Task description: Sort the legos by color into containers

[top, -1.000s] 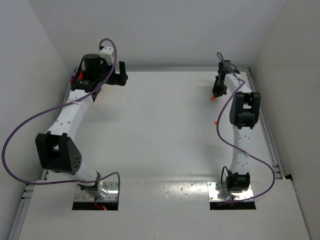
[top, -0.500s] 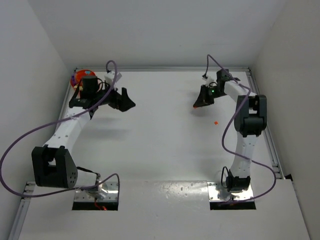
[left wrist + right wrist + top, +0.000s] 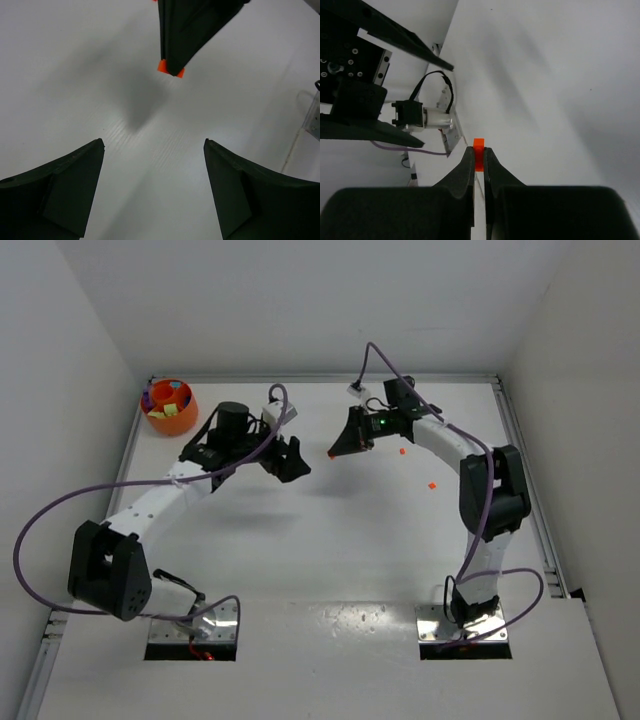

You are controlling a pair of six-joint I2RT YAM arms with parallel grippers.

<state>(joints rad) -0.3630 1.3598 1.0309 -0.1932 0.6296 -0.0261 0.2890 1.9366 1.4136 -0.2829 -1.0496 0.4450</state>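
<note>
The round orange bowl (image 3: 168,406) stands at the far left corner with several colored legos in it. My right gripper (image 3: 335,451) is shut on a small orange lego (image 3: 479,144) and holds it above the middle of the table; the lego also shows at its tips in the left wrist view (image 3: 170,69). My left gripper (image 3: 291,460) is open and empty, facing the right gripper's tips from a short way to the left. Its fingers (image 3: 75,170) stand wide apart. Two small red-orange legos (image 3: 402,451) (image 3: 432,485) lie on the table right of the right gripper.
The table (image 3: 320,540) is white, with grey walls on three sides and a metal rail (image 3: 525,480) along the right edge. Purple cables loop from both arms. The arm bases (image 3: 190,620) sit at the near edge.
Both arms have swung toward the table's middle. The left arm moved right, uncovering the orange bowl. The right gripper moved left with the orange lego, leaving two legos behind on the table.
</note>
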